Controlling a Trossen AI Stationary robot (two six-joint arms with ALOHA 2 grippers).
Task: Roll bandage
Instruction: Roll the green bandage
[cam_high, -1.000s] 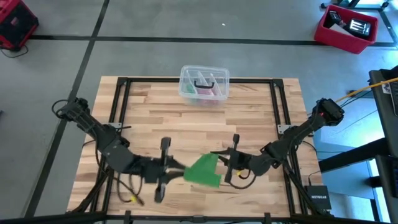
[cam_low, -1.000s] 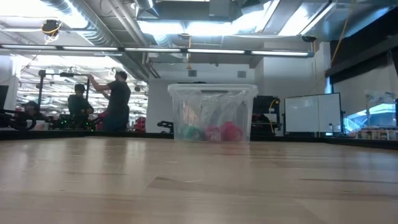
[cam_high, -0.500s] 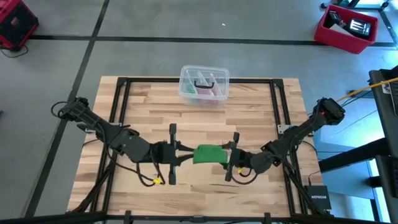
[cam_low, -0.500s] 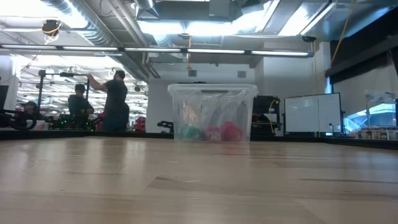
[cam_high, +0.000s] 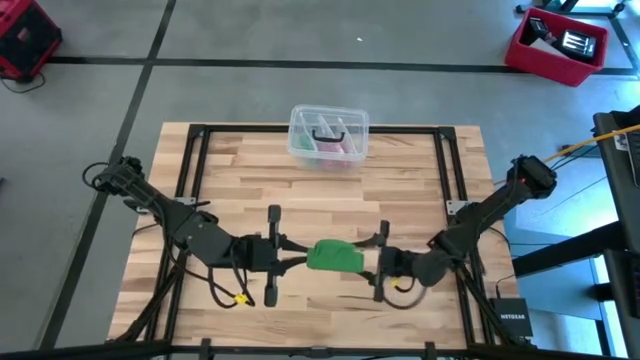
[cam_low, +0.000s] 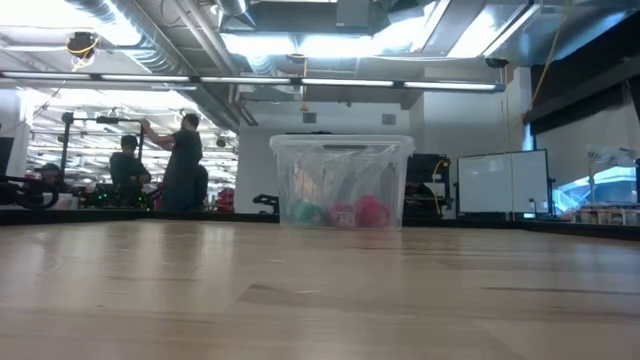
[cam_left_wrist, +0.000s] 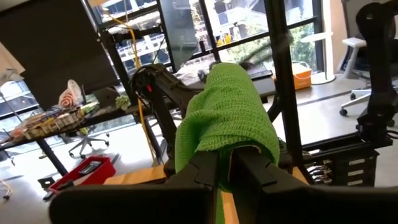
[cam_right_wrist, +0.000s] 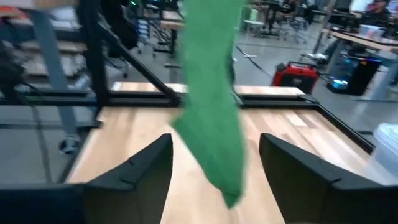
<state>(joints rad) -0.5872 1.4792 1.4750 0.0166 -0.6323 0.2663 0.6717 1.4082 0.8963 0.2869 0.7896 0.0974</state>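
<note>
The bright green bandage (cam_high: 335, 255) is a bunched, folded wad between my two grippers, over the near middle of the table. My left gripper (cam_high: 292, 256) comes at it from the table's left and is shut on it. In the left wrist view the bandage (cam_left_wrist: 227, 112) reaches forward from the fingers. My right gripper (cam_high: 376, 262) stands on its right side, open. In the right wrist view the bandage's free end (cam_right_wrist: 211, 106) lies in the wide gap between the fingers (cam_right_wrist: 146, 168), touching neither. The low view shows neither arm nor bandage. My left gripper pinches the left end of the bandage wad (cam_left_wrist: 224, 163) between its two fingers, several layers bunched together. The fingers come in level from the table's left. The rest of the wad sticks out past the fingertips toward my right gripper.
A clear plastic box (cam_high: 328, 135) with pink and dark items stands at the far middle of the table, also seen in the low view (cam_low: 342, 185). Black frame rails (cam_high: 195, 160) run along the table's sides. People (cam_low: 185, 165) stand in the room beyond.
My right gripper has opened, let go of the bandage and drawn back slightly toward the table's right edge. My left gripper has moved toward the far and right. The bandage has gone from a broad slanted sheet to a compact wad.
</note>
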